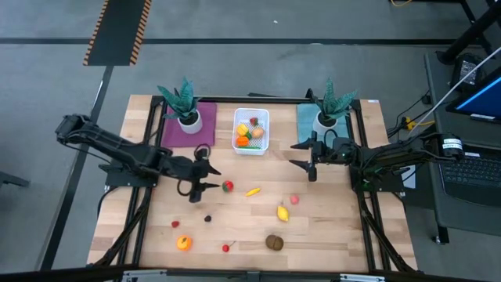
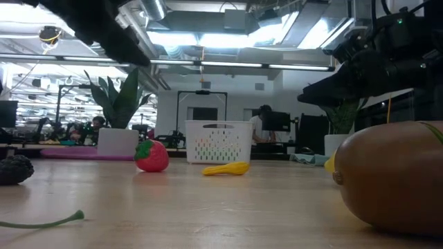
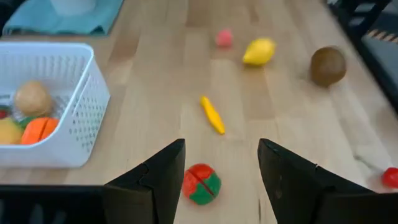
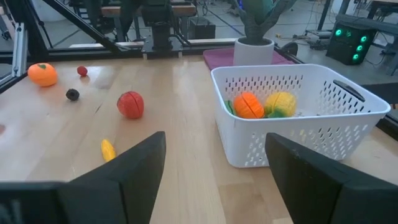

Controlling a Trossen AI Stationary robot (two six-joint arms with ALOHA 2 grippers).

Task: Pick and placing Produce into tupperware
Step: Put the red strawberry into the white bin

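The white tupperware (image 1: 251, 130) stands at the table's far middle and holds several toy produce pieces, among them an orange one (image 4: 248, 104). More produce lies loose on the wood: a red-and-green strawberry (image 1: 228, 186), a yellow banana (image 1: 253, 191), a lemon (image 1: 282, 212), a brown kiwi (image 1: 274, 242) and an orange (image 1: 183, 243). My left gripper (image 1: 215, 178) hangs open just left of the strawberry (image 3: 201, 183), which shows between its fingers without touching them. My right gripper (image 1: 293, 154) waits open to the right of the tupperware (image 4: 292, 112).
Two teal spiky plants in white pots (image 1: 184, 106) (image 1: 333, 106) stand on a purple mat (image 1: 176, 133) and a teal mat (image 1: 305, 125) beside the tupperware. A dark berry (image 1: 208, 218), a cherry (image 1: 225, 247) and a small pink piece (image 1: 294, 200) lie on the near half.
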